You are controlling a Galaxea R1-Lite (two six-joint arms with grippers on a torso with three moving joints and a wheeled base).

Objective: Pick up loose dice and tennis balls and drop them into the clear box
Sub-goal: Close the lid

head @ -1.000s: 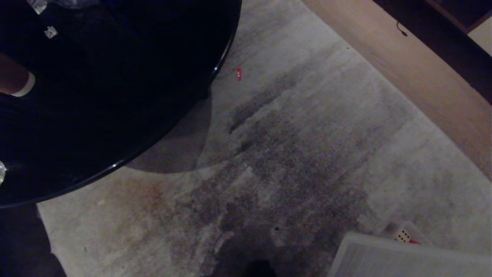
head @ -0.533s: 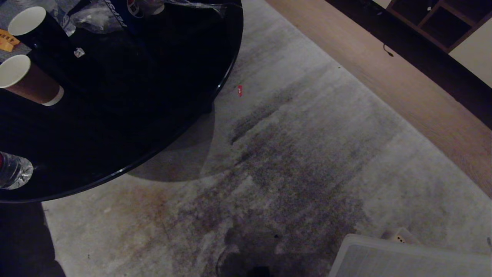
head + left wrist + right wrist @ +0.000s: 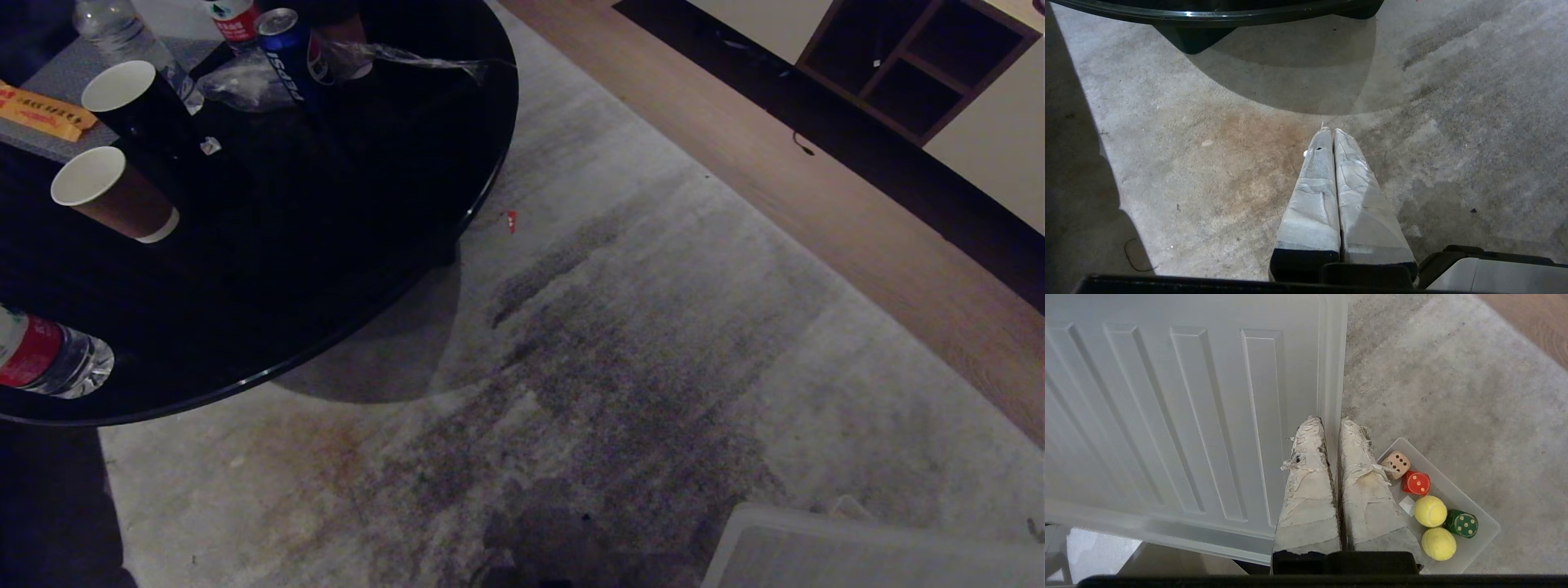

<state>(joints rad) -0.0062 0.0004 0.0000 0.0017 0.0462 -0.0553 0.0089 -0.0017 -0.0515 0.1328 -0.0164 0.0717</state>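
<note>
In the right wrist view the clear box sits on the carpet beside a big ribbed translucent lid. Inside it lie a cream die, a red die, a green die and two tennis balls. My right gripper hangs shut and empty over the lid's edge, just beside the box. My left gripper is shut and empty above bare stained carpet. Neither arm shows in the head view.
A round black table fills the head view's upper left, carrying paper cups, bottles and a cola can. The lid lies at the lower right. A tiny red scrap lies on the carpet. Wooden floor and a shelf unit lie beyond.
The head camera has tilted upward: the whole scene slid down, more of the table top and the far shelf came into view, and the box's dice went out of sight behind the lid. The arms kept still.
</note>
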